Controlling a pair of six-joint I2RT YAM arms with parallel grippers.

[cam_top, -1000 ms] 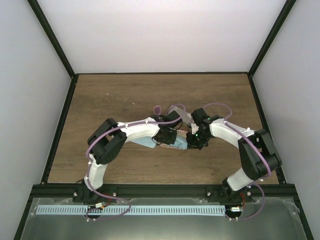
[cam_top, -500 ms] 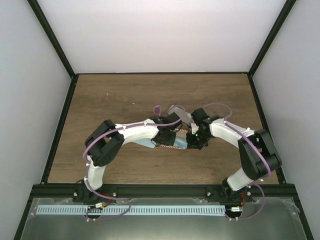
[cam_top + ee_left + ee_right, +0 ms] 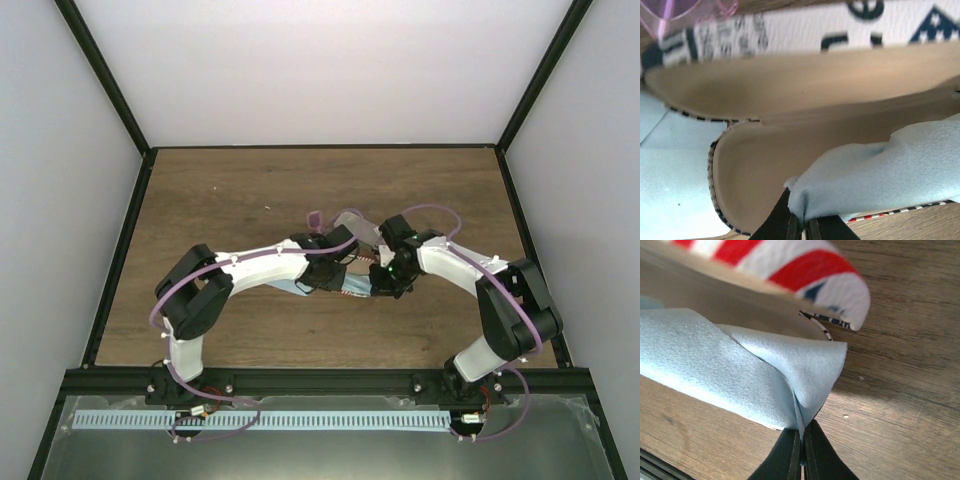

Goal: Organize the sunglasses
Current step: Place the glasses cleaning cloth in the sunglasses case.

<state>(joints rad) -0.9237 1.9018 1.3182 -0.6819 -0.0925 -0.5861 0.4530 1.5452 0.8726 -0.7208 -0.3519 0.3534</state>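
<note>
While both pinch blue cloth — left gripper, right gripper — one sunglasses pair lies near one case.

The bench is a brown wood-grain top. Near its middle lies an open case, striped outside and tan inside. A light blue cloth lies flat beside it and partly under it. Pink-tinted sunglasses rest on the wood on the case's far side.
</note>
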